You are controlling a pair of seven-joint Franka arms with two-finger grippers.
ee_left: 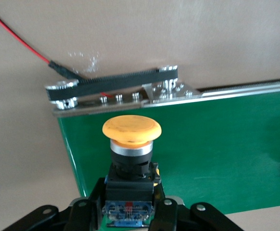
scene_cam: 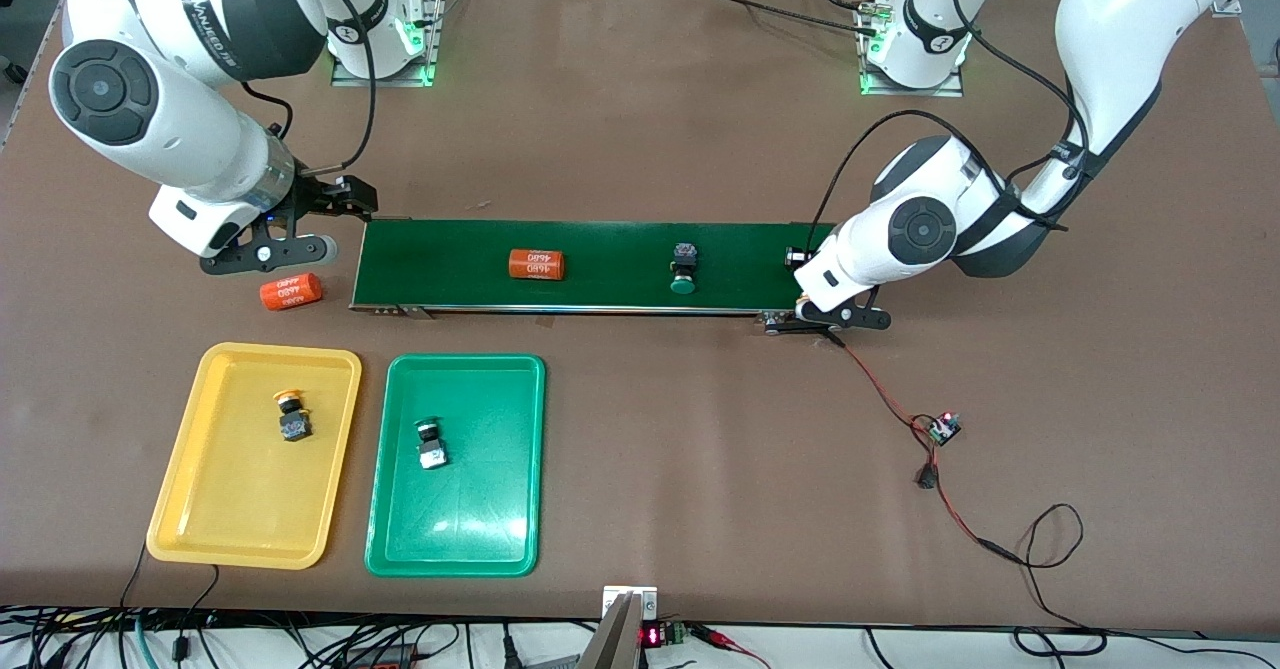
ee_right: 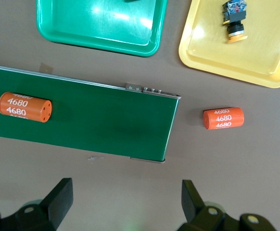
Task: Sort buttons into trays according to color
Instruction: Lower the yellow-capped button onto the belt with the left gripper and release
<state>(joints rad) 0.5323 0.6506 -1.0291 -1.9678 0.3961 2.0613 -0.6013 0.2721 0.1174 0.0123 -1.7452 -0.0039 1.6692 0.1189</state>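
My left gripper is shut on the black body of a yellow-capped button, low over the conveyor belt at the left arm's end; in the front view that gripper is mostly hidden by the arm. A green-capped button lies on the belt. A yellow button lies in the yellow tray, and a green button in the green tray. My right gripper hangs open and empty over bare table at the belt's other end.
An orange "4680" cylinder lies on the belt, and another on the table beside the belt's end near the right gripper. A red-black cable with a small board trails from the belt's motor end toward the front edge.
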